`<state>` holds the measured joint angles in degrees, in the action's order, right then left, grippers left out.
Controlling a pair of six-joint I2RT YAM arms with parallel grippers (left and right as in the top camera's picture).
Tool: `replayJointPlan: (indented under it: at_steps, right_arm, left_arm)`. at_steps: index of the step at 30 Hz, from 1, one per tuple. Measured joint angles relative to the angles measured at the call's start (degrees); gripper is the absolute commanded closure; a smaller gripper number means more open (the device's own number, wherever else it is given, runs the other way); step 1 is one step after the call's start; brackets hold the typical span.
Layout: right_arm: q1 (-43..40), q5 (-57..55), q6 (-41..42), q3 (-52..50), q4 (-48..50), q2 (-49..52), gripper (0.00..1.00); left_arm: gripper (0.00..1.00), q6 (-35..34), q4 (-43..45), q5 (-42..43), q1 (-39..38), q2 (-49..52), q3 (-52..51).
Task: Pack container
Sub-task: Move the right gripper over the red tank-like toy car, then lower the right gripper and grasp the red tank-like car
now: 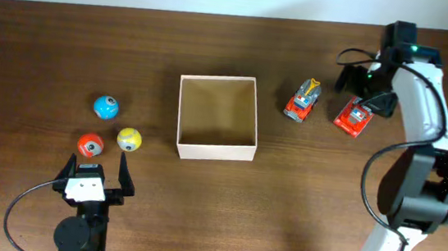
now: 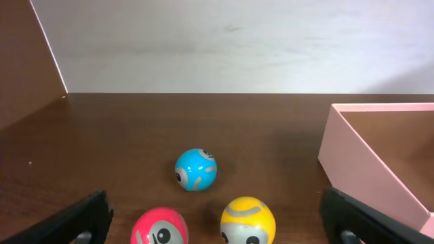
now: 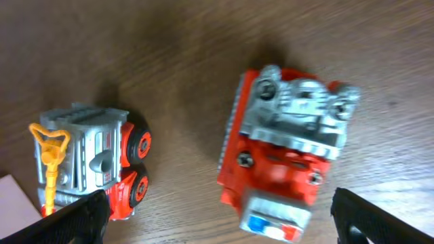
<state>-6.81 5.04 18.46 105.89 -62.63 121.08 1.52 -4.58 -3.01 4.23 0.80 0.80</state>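
The container point(image 1: 215, 150), a cream-white square box with a tan floor, stands open and empty mid-table; its wall shows pinkish at the right of the left wrist view point(image 2: 359, 159). My left gripper point(image 1: 97, 163) is open just short of a red ball point(image 2: 160, 227) and a yellow ball point(image 2: 248, 220), with a blue ball point(image 2: 196, 169) beyond them. My right gripper point(image 1: 366, 91) hangs open above a red fire truck point(image 3: 285, 149), which lies between its spread fingers point(image 3: 380, 217). A grey-and-orange toy truck point(image 3: 91, 163) sits to its left. Neither gripper holds anything.
The three balls point(image 1: 105, 107) cluster left of the box, and the two trucks point(image 1: 302, 100) lie to its right. The right arm's white links point(image 1: 418, 161) run down the right side. A pale wall borders the table's far edge.
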Motion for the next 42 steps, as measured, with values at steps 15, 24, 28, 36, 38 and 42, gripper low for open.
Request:
replayJointPlan:
  at_steps: [15,24,28,36,38,42]
  right_arm:
    - [0.37,-4.61,3.98,0.00,-0.61,4.04,0.01]
    - [0.37,-6.56,5.38,0.00,-0.79,4.07,0.01]
    - [0.37,-6.84,5.38,0.00,-0.76,4.74,0.01]
    - [0.37,-7.23,5.51,-0.02,-0.74,9.11,0.01]
    - [0.37,-7.39,5.53,-0.02,-0.68,9.75,0.00]
    - [0.37,-7.41,5.49,-0.02,0.48,10.08,0.04]
  left_arm:
    - [0.01,0.00,0.00,0.00,0.00,0.00,0.00]
    - [0.01,0.00,0.00,0.00,0.00,-0.02,0.00]
    - [0.01,0.00,0.00,0.00,0.00,0.00,0.00]
    - [0.01,0.00,0.00,0.00,0.00,0.00,0.00]
    - [0.01,0.00,0.00,0.00,0.00,0.00,0.00]
    - [0.01,0.00,0.00,0.00,0.00,0.00,0.00]
